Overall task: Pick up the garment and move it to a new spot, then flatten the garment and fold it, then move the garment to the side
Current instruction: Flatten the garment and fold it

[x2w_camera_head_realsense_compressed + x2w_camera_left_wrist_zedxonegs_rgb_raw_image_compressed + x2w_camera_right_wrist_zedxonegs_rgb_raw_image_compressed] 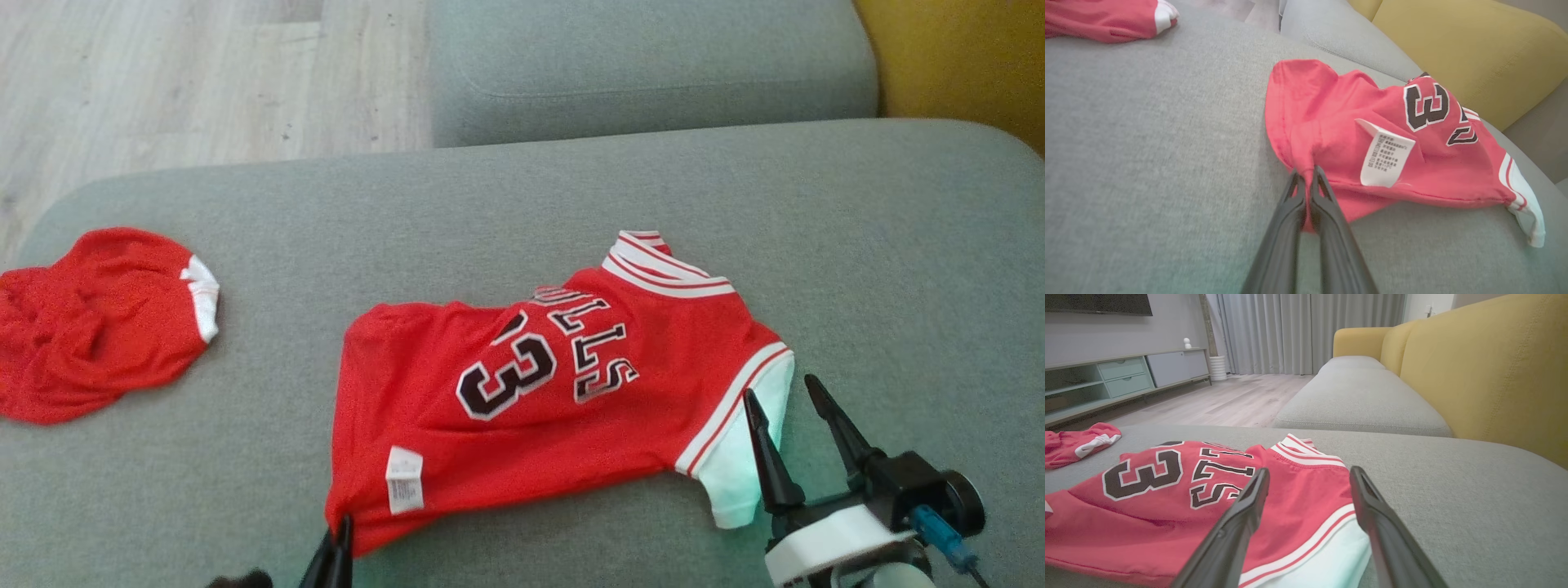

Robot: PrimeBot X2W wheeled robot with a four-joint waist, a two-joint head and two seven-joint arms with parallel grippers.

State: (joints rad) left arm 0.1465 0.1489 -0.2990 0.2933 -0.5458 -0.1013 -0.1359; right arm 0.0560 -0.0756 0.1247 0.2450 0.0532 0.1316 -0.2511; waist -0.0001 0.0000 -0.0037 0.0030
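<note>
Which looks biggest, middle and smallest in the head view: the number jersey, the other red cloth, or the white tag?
Largest: the jersey.
Next: the red cloth, bunched up and partly cut off at the edge.
Smallest: the white tag.

A big grey sofa seat [245, 204] lies in front. A second grey cushion [1359, 396] sits behind it. The sofa back [1494, 375] is yellow. The floor [1229, 400] is pale wood. Long grey curtains [1290, 330] hang at the far end. A low cabinet [1126, 373] with pale green drawers stands by the grey wall [1106, 335]. A dark screen [1098, 304] hangs above it. A white ribbed pot [1218, 368] stands by the curtains.
</note>
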